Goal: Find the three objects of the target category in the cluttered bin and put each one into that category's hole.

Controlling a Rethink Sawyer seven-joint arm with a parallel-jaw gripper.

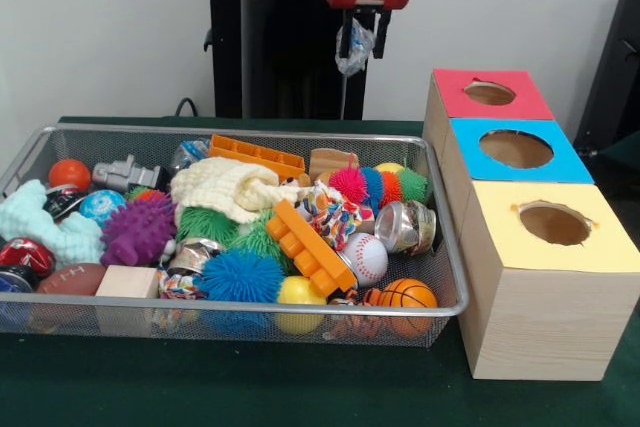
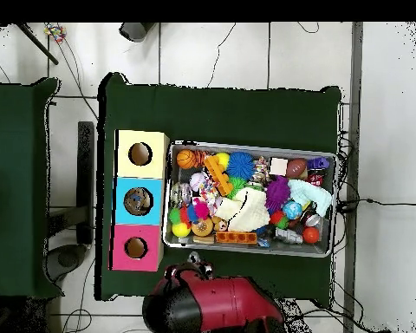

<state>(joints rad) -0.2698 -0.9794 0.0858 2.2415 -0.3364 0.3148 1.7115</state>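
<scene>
My gripper (image 1: 360, 45) hangs high behind the bin's far rim, shut on a small crumpled see-through plastic bottle (image 1: 352, 55) that dangles between its fingers. In the overhead view the gripper (image 2: 194, 259) is just outside the bin's robot-side edge, near the red box. The wire mesh bin (image 1: 250, 308) (image 2: 246, 146) is full of toys. A second clear crinkled bottle with a blue label (image 1: 188, 154) lies at the bin's far rim. Any third bottle is hidden.
Three wooden boxes stand in a row beside the bin, each with a round hole: red (image 1: 455, 97) (image 2: 120, 251), blue (image 1: 470, 142) (image 2: 120, 201), yellow (image 1: 600, 237) (image 2: 125, 143). Shiny dented cans (image 1: 405, 225) (image 1: 190, 252), balls, spiky toys, orange bricks and a cloth fill the bin.
</scene>
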